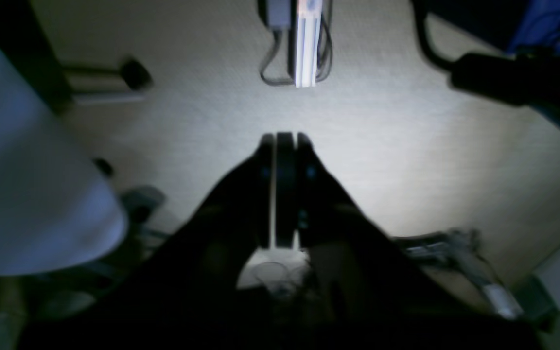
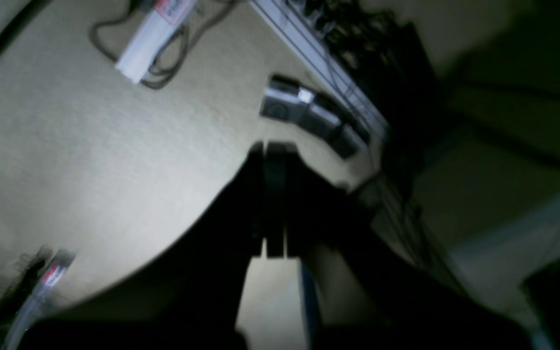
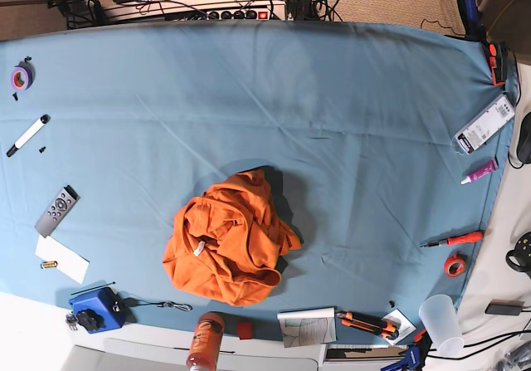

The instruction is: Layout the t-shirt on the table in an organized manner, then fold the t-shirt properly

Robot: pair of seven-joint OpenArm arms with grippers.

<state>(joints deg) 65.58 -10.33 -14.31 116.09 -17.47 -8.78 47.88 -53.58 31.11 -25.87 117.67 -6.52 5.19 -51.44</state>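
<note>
The orange t-shirt (image 3: pixel 228 246) lies crumpled in a heap on the teal table (image 3: pixel 348 122), a little left of centre and near the front edge. Its small white neck label (image 3: pixel 198 249) faces up. The tip of one gripper just shows at the top edge of the base view. In the left wrist view, my left gripper (image 1: pixel 285 138) is shut with nothing between its fingers, over beige carpet. My right gripper (image 2: pixel 271 146) is likewise shut and empty in the right wrist view, also above the floor. The t-shirt appears in neither wrist view.
Small items ring the table: a remote (image 3: pixel 56 210), marker (image 3: pixel 28 134) and purple tape (image 3: pixel 20 77) at the left; a blue box (image 3: pixel 97 308), orange bottle (image 3: pixel 204 339) and booklet (image 3: pixel 307 327) at the front; a screwdriver (image 3: pixel 452 240), red tape (image 3: pixel 454 265) and cup (image 3: pixel 440 321) at the right.
</note>
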